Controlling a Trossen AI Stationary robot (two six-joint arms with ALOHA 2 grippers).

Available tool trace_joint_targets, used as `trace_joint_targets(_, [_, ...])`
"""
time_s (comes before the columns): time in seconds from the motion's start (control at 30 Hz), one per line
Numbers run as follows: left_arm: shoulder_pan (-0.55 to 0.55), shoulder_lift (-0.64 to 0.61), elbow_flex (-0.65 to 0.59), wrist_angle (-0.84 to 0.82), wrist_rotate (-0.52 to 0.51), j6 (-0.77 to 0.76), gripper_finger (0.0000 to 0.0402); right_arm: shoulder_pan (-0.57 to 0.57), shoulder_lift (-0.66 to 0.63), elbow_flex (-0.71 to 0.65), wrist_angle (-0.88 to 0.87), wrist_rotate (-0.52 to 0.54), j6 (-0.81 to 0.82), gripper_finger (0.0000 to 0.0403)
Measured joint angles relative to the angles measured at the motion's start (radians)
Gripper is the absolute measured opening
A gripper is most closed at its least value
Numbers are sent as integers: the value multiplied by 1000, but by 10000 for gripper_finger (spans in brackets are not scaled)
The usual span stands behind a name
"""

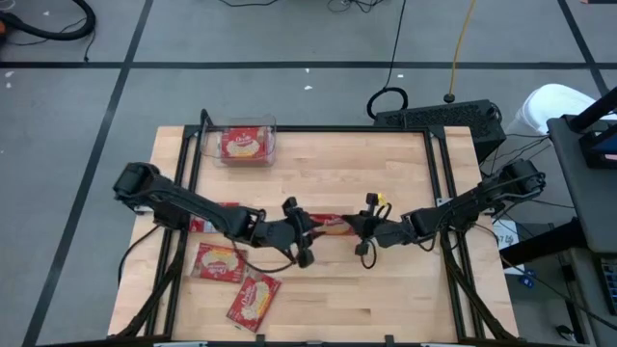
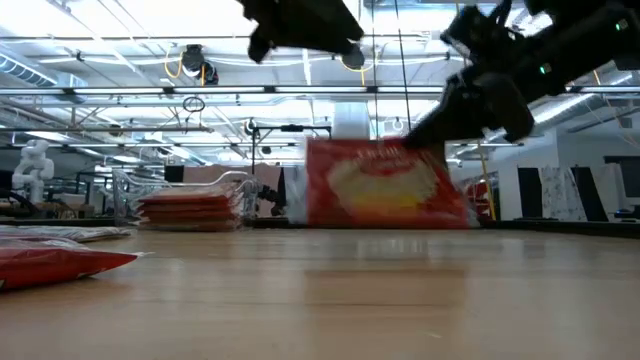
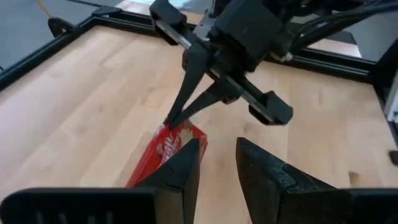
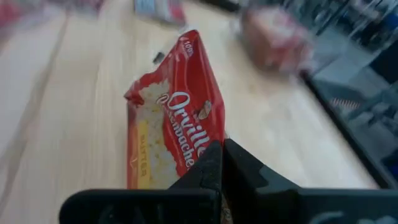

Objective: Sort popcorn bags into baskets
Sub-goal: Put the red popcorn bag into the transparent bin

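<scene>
Pinching a popcorn bag, the right gripper hides its corner; left gripper narrowly parted.

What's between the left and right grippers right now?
One popcorn bag, pinched at its end by the right gripper; the left gripper sits at its other end, fingers apart. The high view and left wrist view show this.

- right gripper: jaws pressed together, pinching the near edge of a red popcorn bag
- bag stands tilted above the wooden desk, printed face with "Orville" lettering toward the camera
- blurred red packet in a clear bin farther off on the desk
- another packet at the far edge, too blurred to read
</scene>
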Motion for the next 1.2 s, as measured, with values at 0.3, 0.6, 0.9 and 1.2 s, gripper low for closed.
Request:
trace_joint_targets(0.3, [20, -69, 0, -31, 29, 106, 177, 42, -1, 1, 188, 76, -146, 1])
trace_joint_targets(0.6, [111, -8, -1, -38, 109, 86, 306, 67, -1, 2, 227, 76, -196, 1])
trace_joint_targets(0.9, [180, 73, -3, 16, 275, 90, 280, 74, -1, 3, 221, 76, -203, 0])
trace_joint_targets(1.2, [218, 114, 0, 63, 420, 130, 134, 73, -2, 3, 189, 125, -186, 0])
